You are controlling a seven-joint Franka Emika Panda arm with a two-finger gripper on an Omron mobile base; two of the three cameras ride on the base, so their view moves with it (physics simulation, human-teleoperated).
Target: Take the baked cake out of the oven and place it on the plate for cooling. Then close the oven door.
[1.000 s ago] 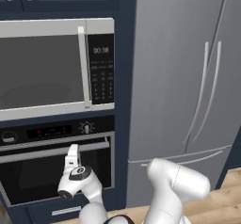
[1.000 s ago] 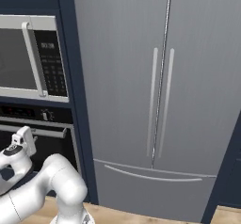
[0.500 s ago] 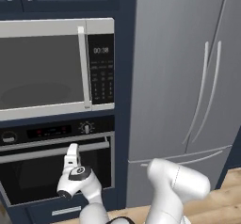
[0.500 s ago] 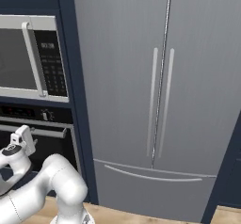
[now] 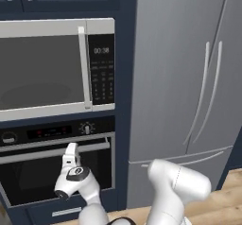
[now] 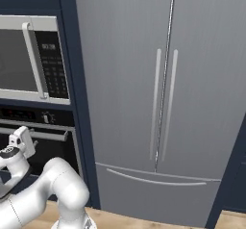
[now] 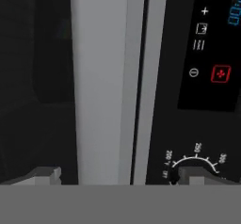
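Note:
The black oven [image 5: 56,132] sits under the microwave, with its control strip [image 7: 207,53] and a round knob. The oven door [image 5: 33,181] stands upright against the front, and its silver bar handle [image 5: 28,154] runs along its top edge. My gripper [image 5: 71,149] is right at that handle [image 6: 53,134]. In the hand view the gripper [image 7: 120,173] is open, with one of its fingertips [image 7: 44,175] on each side of the bar [image 7: 99,77] and not pressing it. The cake and the plate are out of view.
A silver-framed microwave [image 5: 42,68] hangs directly above the oven. A tall grey fridge [image 6: 163,103] with two long handles stands to the right. Navy cabinet panels [image 5: 124,125] separate them. A strip of wooden floor [image 6: 144,221] runs along the bottom.
The gripper's jaws are open wide around the handle. The arm has shifted a little to the left; the oven door and the cameras have stayed put.

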